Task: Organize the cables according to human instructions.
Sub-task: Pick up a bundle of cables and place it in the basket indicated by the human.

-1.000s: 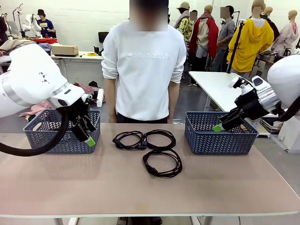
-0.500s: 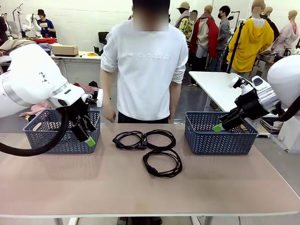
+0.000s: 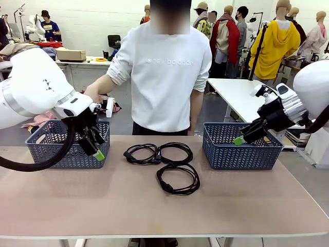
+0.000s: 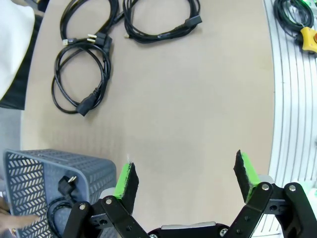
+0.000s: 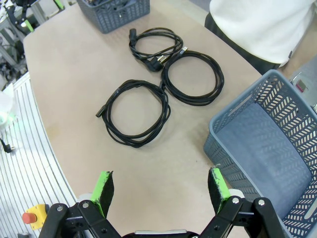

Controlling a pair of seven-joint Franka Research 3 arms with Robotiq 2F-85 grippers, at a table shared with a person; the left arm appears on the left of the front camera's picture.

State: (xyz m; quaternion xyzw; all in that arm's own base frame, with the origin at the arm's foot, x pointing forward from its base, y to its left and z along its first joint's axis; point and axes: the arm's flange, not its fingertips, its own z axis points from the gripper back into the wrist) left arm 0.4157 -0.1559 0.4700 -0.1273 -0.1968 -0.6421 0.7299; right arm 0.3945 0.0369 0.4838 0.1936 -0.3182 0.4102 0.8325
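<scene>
Between the baskets (image 3: 241, 154) lay three touching cables (image 3: 177, 177), one at six o'clock of the pair, so the left gripper (image 4: 185, 178) or right gripper (image 5: 161, 191), both spread wide and empty, could have snagged two.

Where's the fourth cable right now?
In the left wrist view, the fourth cable lies inside the grey basket on the robot's left side, close beside the open left gripper.

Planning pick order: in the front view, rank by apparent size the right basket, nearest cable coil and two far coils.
Largest: right basket
nearest cable coil, perhaps helped by nearness
far left coil and far right coil look alike
</scene>
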